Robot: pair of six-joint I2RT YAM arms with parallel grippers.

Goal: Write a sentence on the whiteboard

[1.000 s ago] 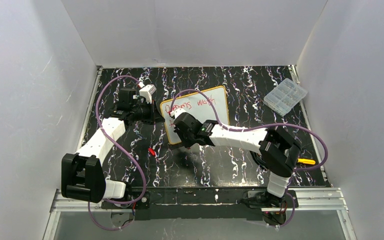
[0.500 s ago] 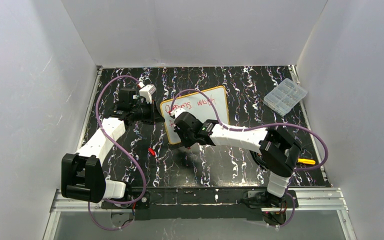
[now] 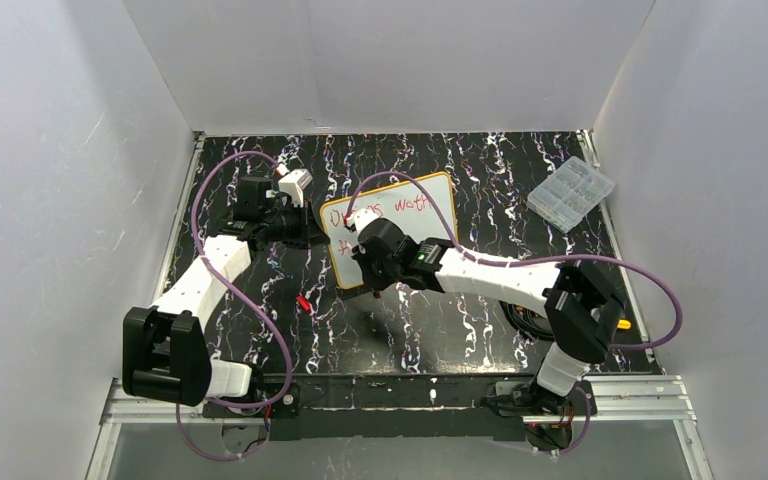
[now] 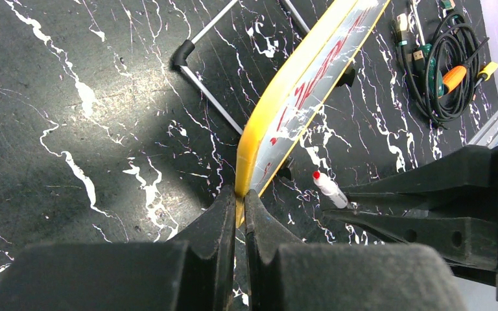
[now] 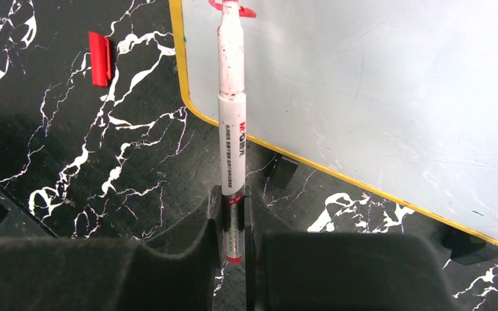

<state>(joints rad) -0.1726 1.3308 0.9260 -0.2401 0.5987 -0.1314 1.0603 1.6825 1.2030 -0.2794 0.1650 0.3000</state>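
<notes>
**Whiteboard** (image 3: 415, 228): stands tilted on its black feet at the middle of the tabletop (image 3: 410, 340). No change of position is noted over the past second.

**Left tool** (image 4: 238, 194): clenched on the yellow frame at the board's left edge, so the board is steadied. No shift is recorded.

**Right tool** (image 5: 233, 204): clamped on the barrel of a white marker (image 5: 231, 110). The red tip is held off the board near its left edge, above the lower corner, beside a red stroke. Within the last second the wrist has been carried slightly up. The elbow has been swung outward to the right.

**Sentence** (image 3: 400, 207): the top line is legible in part as "…worth". Some middle letters are now covered by the right wrist in the overhead view. The start of the second line shows left of the right gripper, and only the stroke at the tip is shown in the right wrist view.

**Cap** (image 3: 303, 303): red, lying loose on the tabletop to the left of the board and apart from it.

**Compartment box** (image 3: 571, 193): clear, at the far right.

**Assessment:** the small upward travel is judged to be the pen being drawn back off the board. The writing is taken as roughly half done, with most of the lower line outstanding.
</notes>
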